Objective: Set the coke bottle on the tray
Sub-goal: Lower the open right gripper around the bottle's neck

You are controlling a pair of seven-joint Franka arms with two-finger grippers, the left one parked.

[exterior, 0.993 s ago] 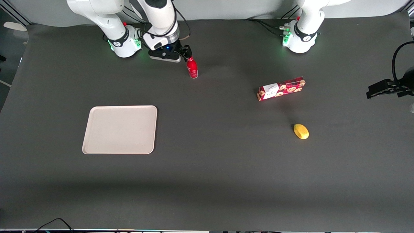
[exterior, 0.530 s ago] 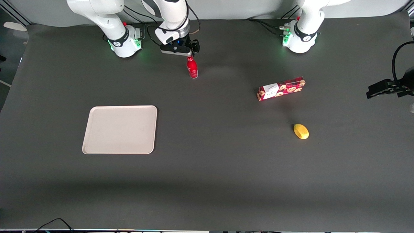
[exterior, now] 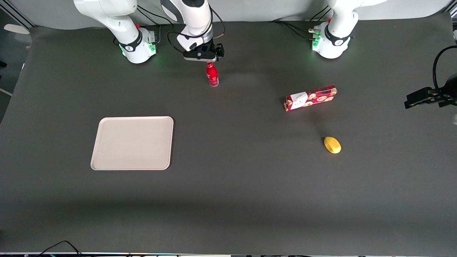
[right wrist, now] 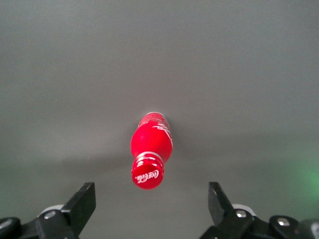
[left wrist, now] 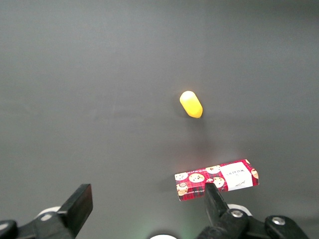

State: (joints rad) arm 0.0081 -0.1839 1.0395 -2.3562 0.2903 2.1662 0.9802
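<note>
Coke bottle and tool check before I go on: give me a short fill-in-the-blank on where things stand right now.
1. The coke bottle stands ____ on the table, cap up.
2. The tool hangs above the bottle with its fingers ____, touching nothing.
3. The tray holds ____ so far.
4. The yellow object lies ____ to the front camera than the cookie box.

Missing words: upright; open; nothing; nearer

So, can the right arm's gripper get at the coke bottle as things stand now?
Probably yes. The gripper hangs open just above the coke bottle, which stands upright on the table with nothing beside it. In the right wrist view the cap sits between the fingers, so a straight descent looks free.
</note>
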